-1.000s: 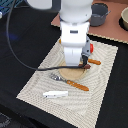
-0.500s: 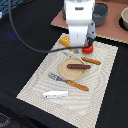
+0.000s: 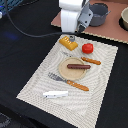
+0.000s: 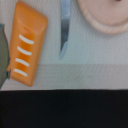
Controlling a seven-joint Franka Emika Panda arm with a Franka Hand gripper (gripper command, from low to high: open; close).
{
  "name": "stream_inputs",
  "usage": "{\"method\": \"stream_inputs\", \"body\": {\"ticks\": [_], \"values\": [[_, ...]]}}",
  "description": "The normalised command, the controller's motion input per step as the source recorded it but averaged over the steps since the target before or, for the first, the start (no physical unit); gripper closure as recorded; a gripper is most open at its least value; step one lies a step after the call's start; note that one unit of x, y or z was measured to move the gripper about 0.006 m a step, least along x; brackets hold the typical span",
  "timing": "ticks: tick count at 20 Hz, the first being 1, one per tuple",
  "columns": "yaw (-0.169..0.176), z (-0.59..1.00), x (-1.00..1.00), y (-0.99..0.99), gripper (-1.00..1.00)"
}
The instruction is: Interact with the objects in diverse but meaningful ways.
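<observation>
Above bread block, fingers, aperture hidden.

No readable text, labels, brands or nos. in either view. Bread block carries four white ridge marks, prob. just molding, not letters; pics too blurry to resolve more.

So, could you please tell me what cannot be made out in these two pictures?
- Gripper: exterior view, the arm's white body hides the fingers; open or shut unclear.
- Plate: wrist view, cut off by the picture's edge.
- Knife: wrist view, handle out of frame.
- White piece: exterior view, too small and blurred to identify.
</observation>
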Motion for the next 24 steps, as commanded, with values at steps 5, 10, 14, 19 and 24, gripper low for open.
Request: {"method": "stream_inputs", "body": {"ticks": [5,10,14,19,24], "values": [[-0.070,-0.21,-0.47,0.27,-1.00],[-0.065,-0.31,-0.12,0.20,-1.00],[-0.066,-0.45,-0.05,0.18,-1.00],[-0.057,-0.51,-0.06,0.20,-1.00],[-0.054,-0.48,-0.12,0.25,-1.00]]}}
